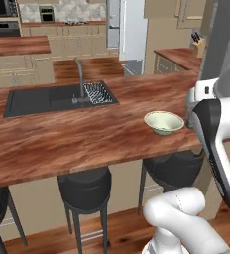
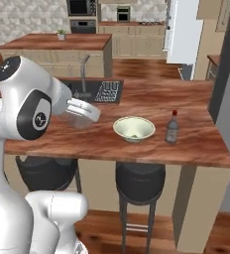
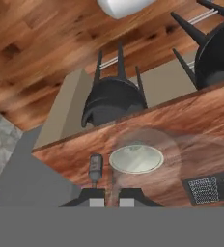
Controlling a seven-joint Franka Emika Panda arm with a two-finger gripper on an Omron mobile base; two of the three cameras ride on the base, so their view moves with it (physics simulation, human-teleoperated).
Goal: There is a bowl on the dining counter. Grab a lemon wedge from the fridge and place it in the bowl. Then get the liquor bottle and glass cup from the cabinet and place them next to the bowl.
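My gripper [image 3: 110, 195] is shut on the wall of the translucent glass cup [image 2: 81, 119] and holds it over the dining counter [image 2: 196, 144], left of the bowl [image 2: 134, 129] in the right base view. In the hand view the cup [image 3: 169, 144] shows as a hazy ring over the bowl [image 3: 136, 159]. The pale bowl [image 1: 164, 122] stands near the counter's front edge. The liquor bottle [image 2: 172, 127], dark with a red cap, stands upright just right of the bowl, and the bottle [image 3: 95, 166] is also in the hand view. A small speck lies in the bowl; I cannot tell whether it is the lemon wedge.
A black sink [image 1: 52, 98] with a thin faucet [image 1: 80, 79] and a drain rack [image 2: 109, 91] sits behind the bowl. Black stools [image 2: 139, 181] stand under the counter's front edge. The pale fridge [image 2: 184, 30] is far back, past a second wood worktop [image 2: 57, 42].
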